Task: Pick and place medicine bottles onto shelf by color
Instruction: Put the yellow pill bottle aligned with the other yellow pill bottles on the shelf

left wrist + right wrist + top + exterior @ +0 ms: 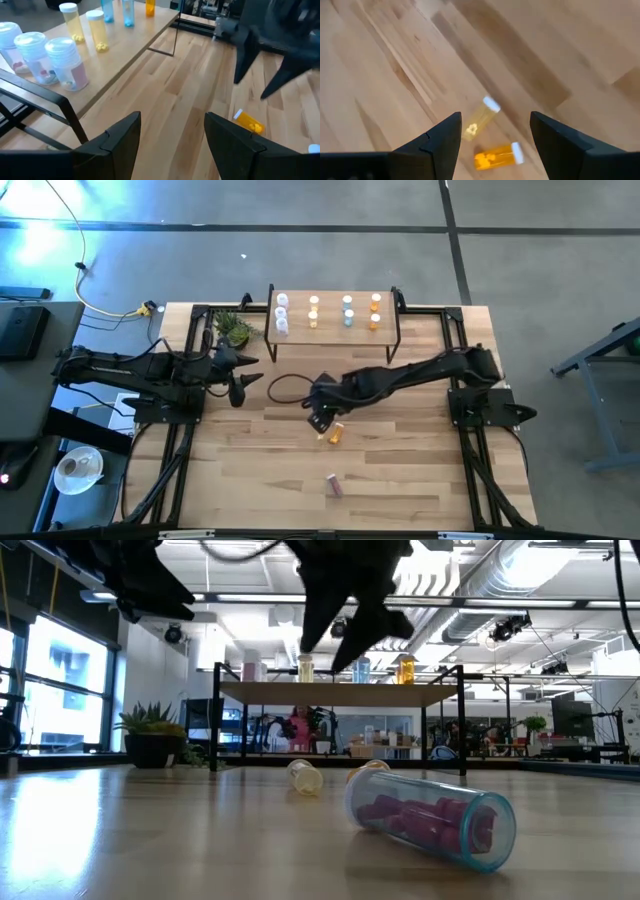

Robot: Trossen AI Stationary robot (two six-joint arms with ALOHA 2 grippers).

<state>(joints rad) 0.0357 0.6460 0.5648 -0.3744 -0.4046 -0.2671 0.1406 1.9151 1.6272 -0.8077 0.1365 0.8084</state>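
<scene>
The wooden table (270, 470) fills most of the high view. The right arm (420, 370) reaches across it from about 3 o'clock toward the centre; the left arm (130, 370) waits at 9 o'clock. The shelf (335, 340) stands at the table's 12 o'clock edge, with a potted plant (232, 328) just beside it toward 10 o'clock.

On the shelf, upright medicine bottles (330, 312) form four short columns: purple-tinted at the 9 o'clock end, then yellow, blue, and orange at the 3 o'clock end.

The right gripper (320, 418) hangs above the table's centre, fingers spread wide and holding nothing; its wrist view looks down between them at two loose bottles. The left gripper (240, 392) hovers near the plant, also spread wide and empty.

Three bottles lie on their sides on the table. An orange bottle (337, 433) lies at 5 o'clock from the right gripper, with a yellow bottle (482, 116) near it, apart. A purple bottle (335, 485) lies well apart toward the table's 6 o'clock edge, nearest the low camera.
</scene>
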